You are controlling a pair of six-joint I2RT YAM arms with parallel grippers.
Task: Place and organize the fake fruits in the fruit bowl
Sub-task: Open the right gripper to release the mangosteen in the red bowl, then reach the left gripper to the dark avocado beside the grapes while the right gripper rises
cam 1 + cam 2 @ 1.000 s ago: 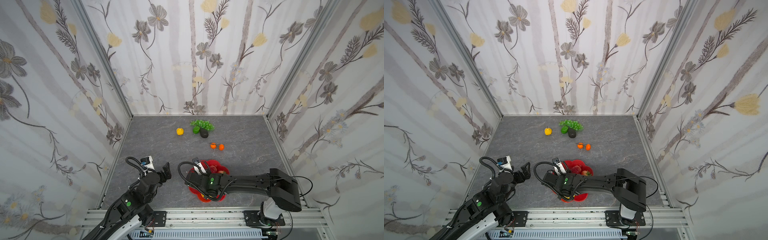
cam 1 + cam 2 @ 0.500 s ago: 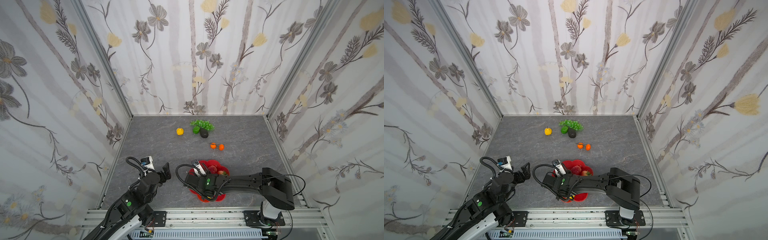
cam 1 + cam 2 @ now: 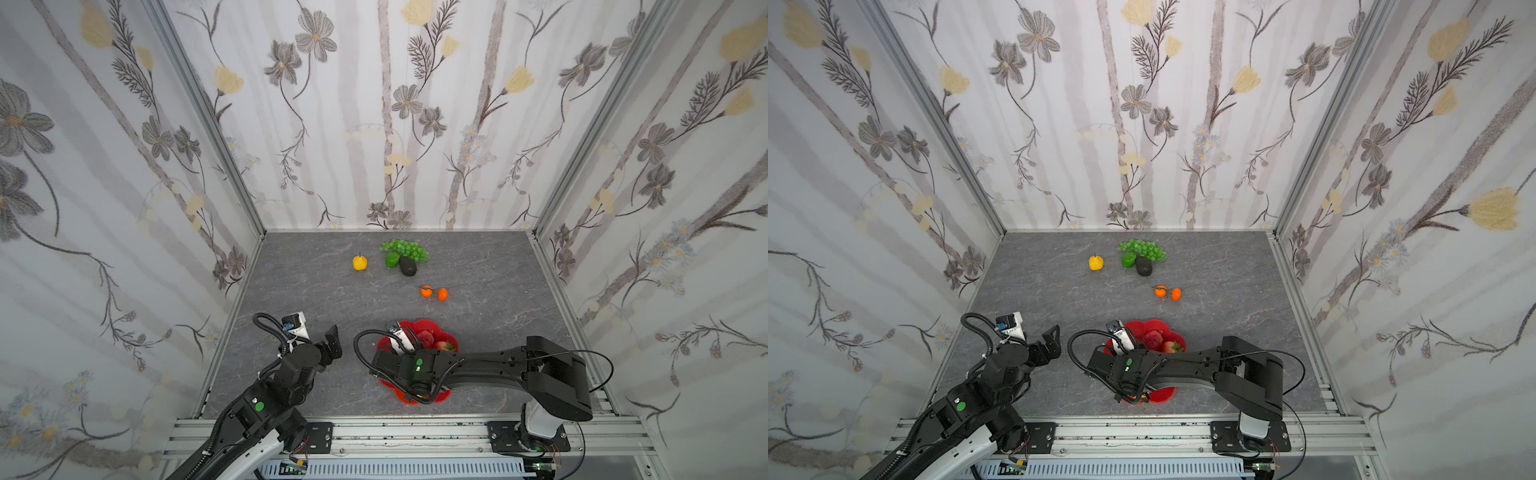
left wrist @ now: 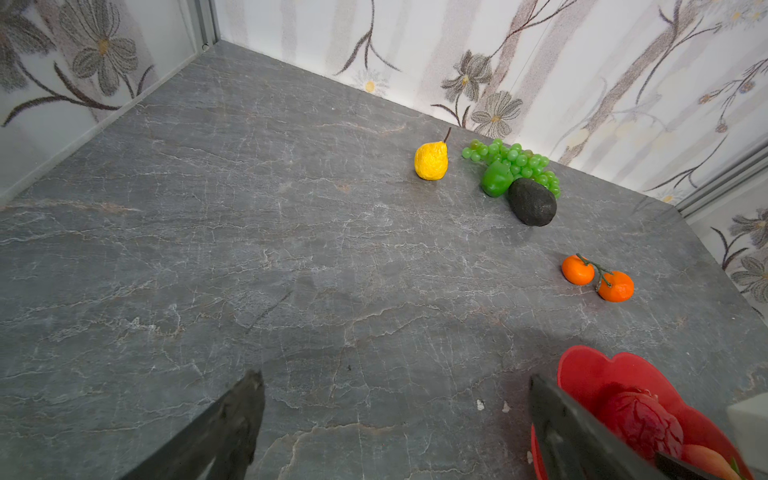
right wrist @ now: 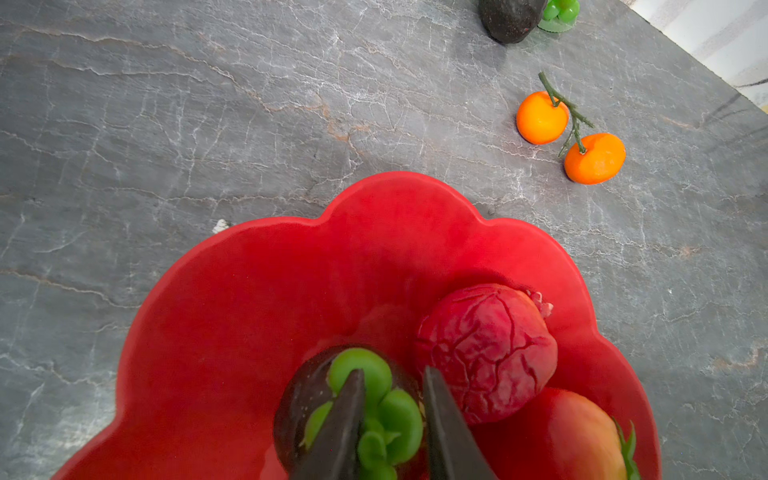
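So the right pincer is down in the red fruit bowl straddling a green-topped dark fruit, can't tell if it's pinching. The left pincer is spread wide over the counter.

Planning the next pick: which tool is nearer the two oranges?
Right. The right tool sits in the red bowl, just short of the oranges. The left tool hovers open over the table, left of the bowl.

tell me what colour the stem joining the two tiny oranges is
The stem is dark green, clearest in the right wrist view.
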